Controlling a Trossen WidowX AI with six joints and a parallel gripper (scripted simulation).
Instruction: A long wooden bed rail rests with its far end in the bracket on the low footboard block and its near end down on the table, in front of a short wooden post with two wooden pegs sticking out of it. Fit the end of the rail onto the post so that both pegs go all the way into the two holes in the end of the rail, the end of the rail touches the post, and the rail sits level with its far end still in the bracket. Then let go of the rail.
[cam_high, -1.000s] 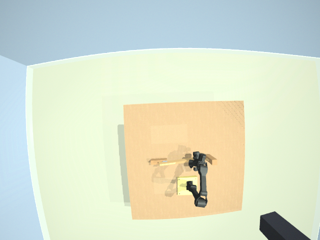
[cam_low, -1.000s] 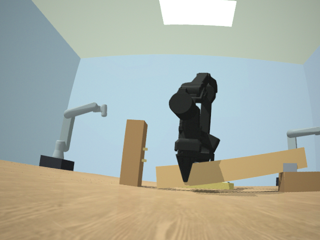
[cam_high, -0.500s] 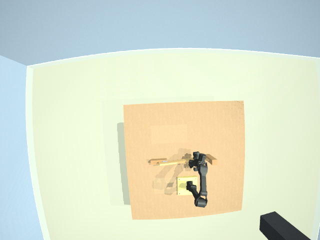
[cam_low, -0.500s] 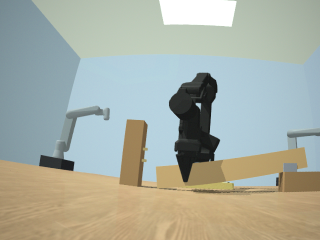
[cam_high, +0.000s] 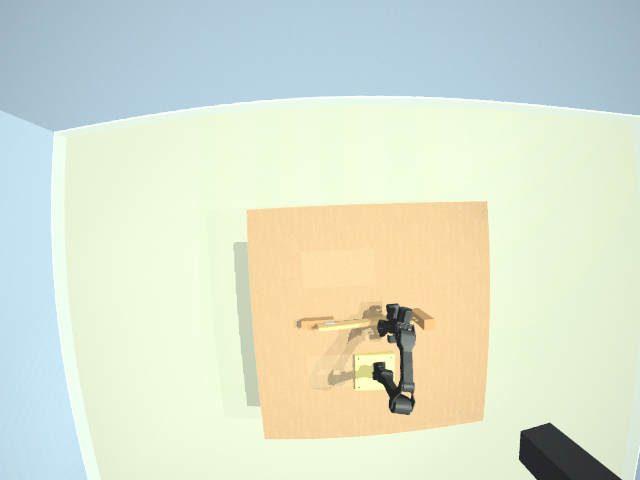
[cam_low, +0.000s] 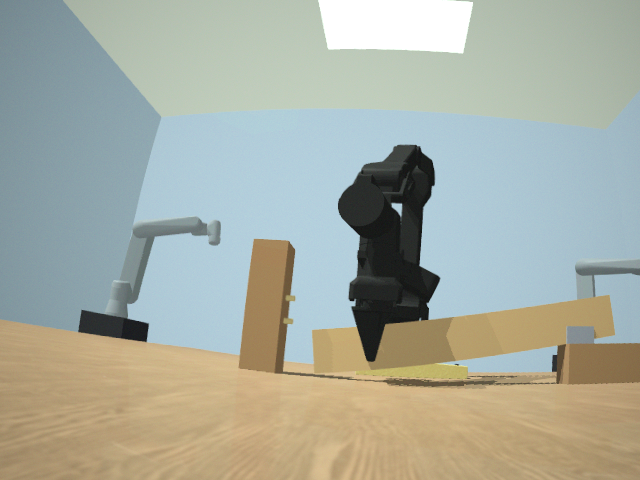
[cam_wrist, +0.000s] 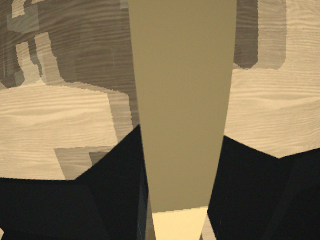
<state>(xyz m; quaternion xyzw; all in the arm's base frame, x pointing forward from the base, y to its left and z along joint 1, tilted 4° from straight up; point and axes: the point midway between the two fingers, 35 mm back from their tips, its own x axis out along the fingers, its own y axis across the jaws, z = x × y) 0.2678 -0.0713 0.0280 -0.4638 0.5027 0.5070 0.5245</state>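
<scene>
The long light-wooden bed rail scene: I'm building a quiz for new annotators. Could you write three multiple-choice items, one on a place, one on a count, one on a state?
1. Where does the far end of the long light-wooden bed rail rest?
A. on the upright brown wooden post
B. at the grey bracket on the low wooden footboard block
C. flat on the table

2. How many small wooden pegs stick out of the post?
A. one
B. two
C. four

3. What is the black parallel-jaw gripper doing?
A. shut on the rail
B. open above the rail
C. shut on the post

Answers: 1 B, the rail slopes up to the bracket on the block. 2 B, two pegs show. 3 A, its fingers clamp the rail's near part.
</scene>
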